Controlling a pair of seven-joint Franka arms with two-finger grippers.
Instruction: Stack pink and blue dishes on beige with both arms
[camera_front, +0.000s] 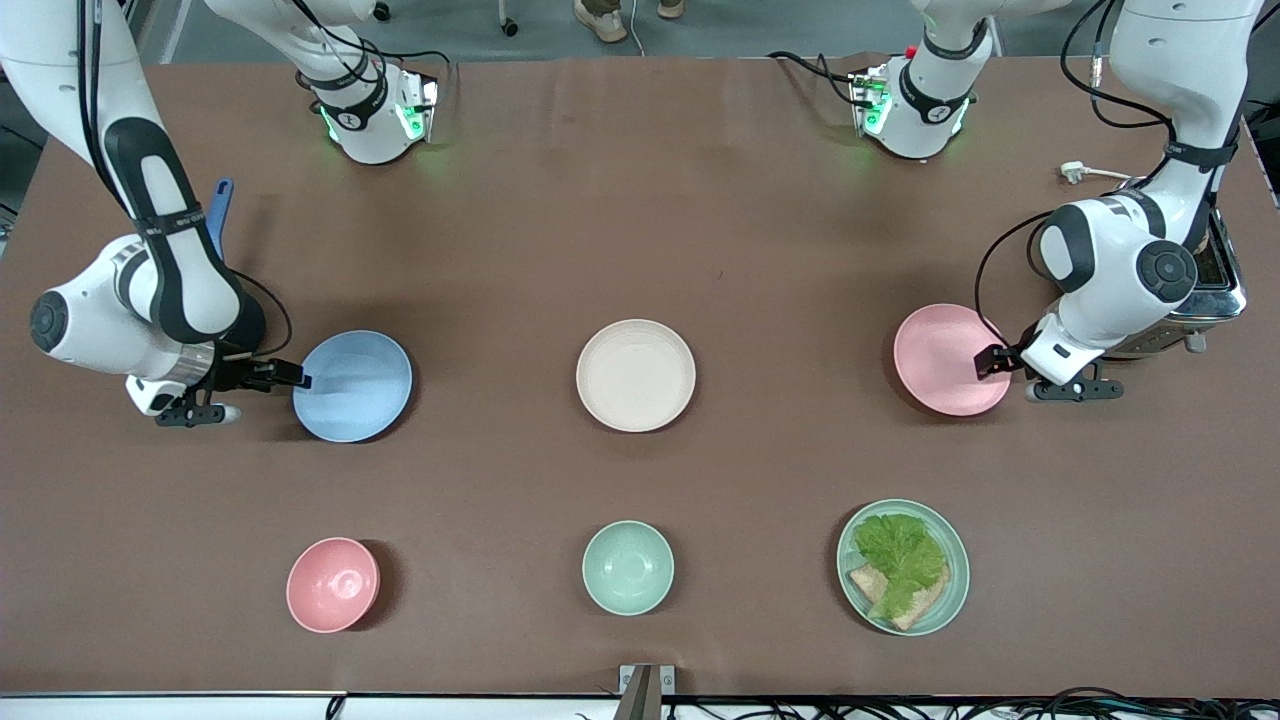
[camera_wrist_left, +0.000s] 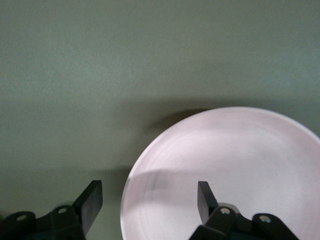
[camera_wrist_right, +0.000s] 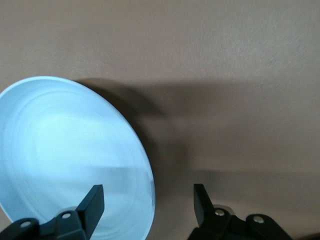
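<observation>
The blue plate (camera_front: 360, 390) lies toward the right arm's end of the table, the beige plate (camera_front: 636, 375) in the middle, and the pink plate (camera_front: 940, 360) toward the left arm's end. My right gripper (camera_front: 297, 377) is low at the blue plate's outer edge. In the right wrist view the right gripper (camera_wrist_right: 147, 205) is open and straddles the blue plate's (camera_wrist_right: 65, 150) rim, one finger over the dish, one outside. My left gripper (camera_front: 990, 358) sits at the pink plate's outer edge. The left gripper (camera_wrist_left: 148, 202) is open astride the pink plate's (camera_wrist_left: 240, 170) rim.
Nearer the front camera stand a pink bowl (camera_front: 333, 584), a mint-green bowl (camera_front: 628, 567) and a mint-green plate (camera_front: 962, 572) with lettuce and bread. A toaster (camera_front: 1205, 300) stands beside the left arm. A blue utensil (camera_front: 222, 215) lies by the right arm.
</observation>
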